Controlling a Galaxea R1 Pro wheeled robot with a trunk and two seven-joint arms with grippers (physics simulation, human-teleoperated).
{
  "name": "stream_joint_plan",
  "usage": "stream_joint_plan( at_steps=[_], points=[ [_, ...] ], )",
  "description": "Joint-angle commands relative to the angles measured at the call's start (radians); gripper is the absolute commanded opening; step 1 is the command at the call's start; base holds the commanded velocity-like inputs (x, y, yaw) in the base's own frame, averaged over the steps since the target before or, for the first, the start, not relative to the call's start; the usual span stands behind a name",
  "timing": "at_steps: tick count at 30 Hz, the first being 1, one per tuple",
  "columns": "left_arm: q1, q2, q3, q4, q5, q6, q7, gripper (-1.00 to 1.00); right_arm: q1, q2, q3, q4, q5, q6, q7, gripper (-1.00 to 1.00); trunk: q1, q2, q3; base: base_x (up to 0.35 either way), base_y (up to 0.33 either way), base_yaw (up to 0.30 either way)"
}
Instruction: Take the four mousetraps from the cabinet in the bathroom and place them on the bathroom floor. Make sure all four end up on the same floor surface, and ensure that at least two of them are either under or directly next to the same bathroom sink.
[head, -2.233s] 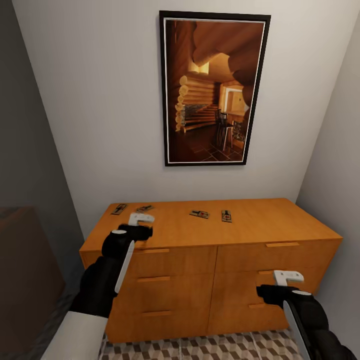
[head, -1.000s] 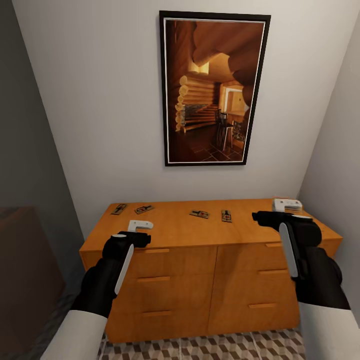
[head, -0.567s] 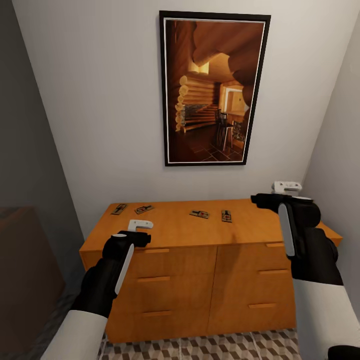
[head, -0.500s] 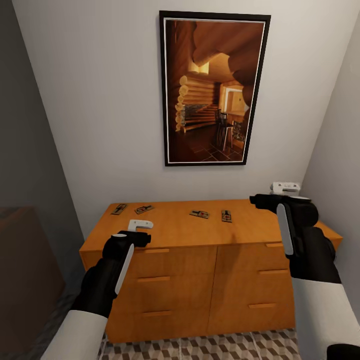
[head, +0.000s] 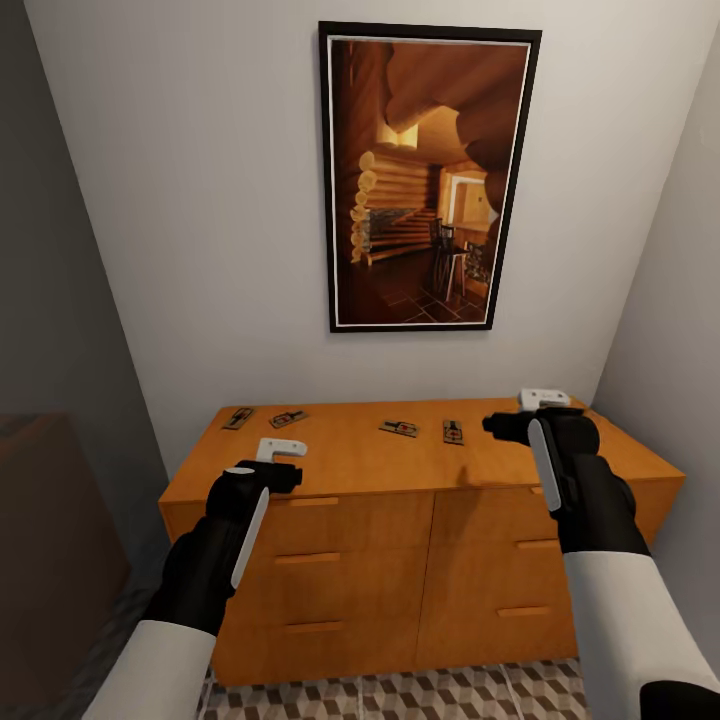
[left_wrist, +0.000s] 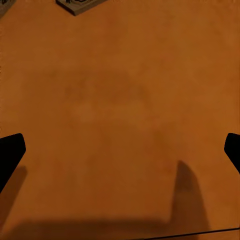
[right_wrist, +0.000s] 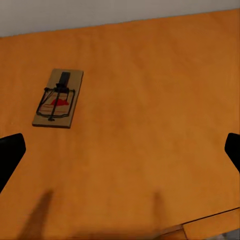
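Altogether four mousetraps (head: 399, 428) atop one cabinet (head: 420, 540).

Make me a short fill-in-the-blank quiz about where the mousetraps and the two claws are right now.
1. The number of mousetraps lying on the cabinet top is ____.
2. The right claw hovers over the cabinet's ____ end.
3. Neither claw holds a trap; the left claw and the right one are both ____.
4. On the wall above the cabinet hangs a framed ____.

Missing words: four; right; open; picture
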Motion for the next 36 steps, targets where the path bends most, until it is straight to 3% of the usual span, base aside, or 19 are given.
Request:
stream_joint_plan(
  at_steps=[1,5,14,18,36],
  points=[
    [-0.001,0.000,-0.001,-0.001,-0.004,0.004,0.002,1.00,-0.001,0.001,0.001,0.004,0.000,0.004,-0.002,1.00,0.000,-0.001,-0.001,0.015,0.000,0.000],
    [-0.001,0.001,-0.001,-0.004,-0.004,0.003,0.002,1.00,-0.001,0.003,0.009,0.012,0.001,0.004,-0.002,1.00,0.000,-0.001,-0.001,0.032,0.000,0.000],
    [-0.001,0.003,0.001,-0.034,-0.004,0.002,0.002,1.00,-0.001,0.006,0.086,0.020,0.004,0.004,-0.001,1.00,0.000,-0.001,-0.001,0.166,0.000,0.000],
    [-0.001,0.004,0.001,-0.051,-0.004,0.001,0.002,1.00,-0.001,0.008,0.100,0.021,0.004,0.004,-0.001,1.00,0.000,-0.001,-0.001,0.119,0.000,0.000],
    [-0.001,0.003,0.002,-0.070,-0.003,0.001,0.002,1.00,-0.001,0.027,0.114,0.026,-0.003,0.004,-0.002,1.00,0.000,-0.001,-0.001,0.049,0.000,0.000]
  ],
)
